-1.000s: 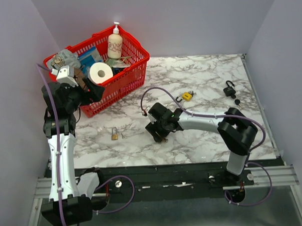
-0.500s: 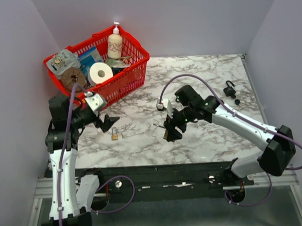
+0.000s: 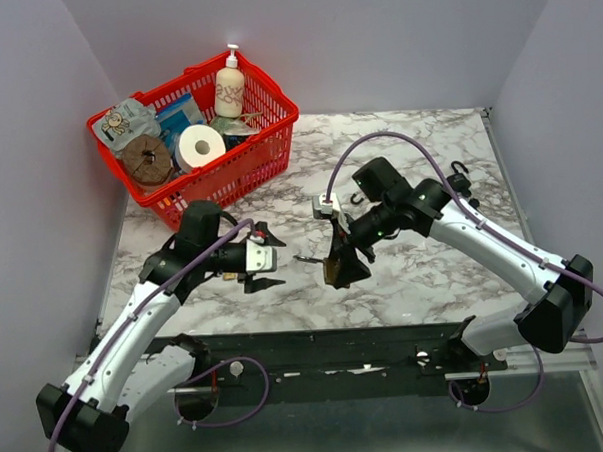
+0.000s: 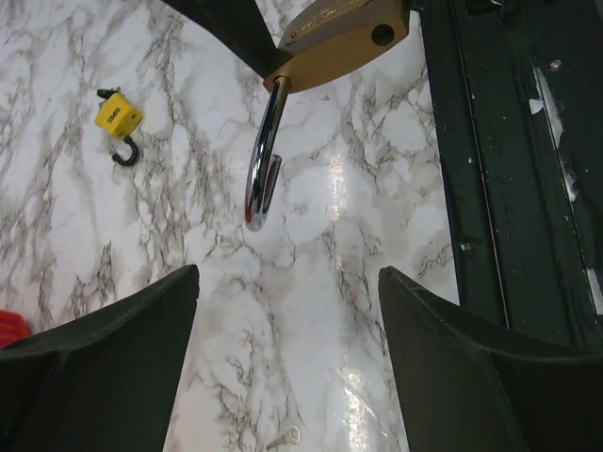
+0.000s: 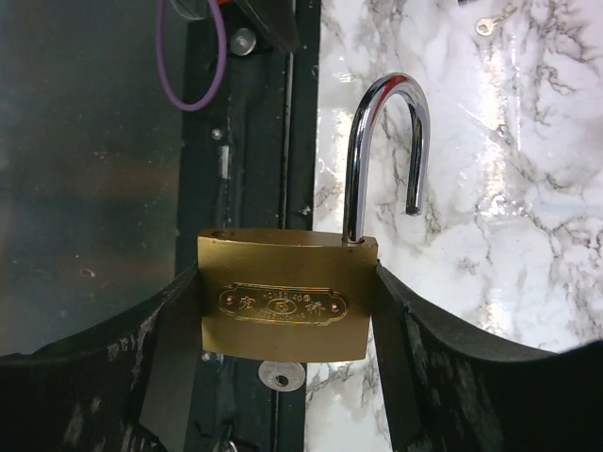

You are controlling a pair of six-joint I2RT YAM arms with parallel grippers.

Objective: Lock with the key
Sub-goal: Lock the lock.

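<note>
The left gripper [image 3: 266, 256] hangs high over the near part of the table [image 3: 414, 281], its fingers [image 4: 94, 367] spread wide with nothing between them. A small key [image 4: 287, 435] lies flat on the marble beneath it, closer to this arm than to the other.

Just beyond, the right gripper [image 3: 335, 270] pinches a brass padlock [image 5: 285, 306] by the narrow ends of its body, holding it off the table. Its shackle [image 5: 386, 151] is swung open. The lock's long axis runs along the line between the two grippers, with the shackle end toward the left gripper.

A silvery round piece shows under the body, and I cannot tell whether it is a key seated in the lock.

Farther back lie a yellow padlock [image 4: 118, 115] and a red basket [image 3: 241, 169].
</note>
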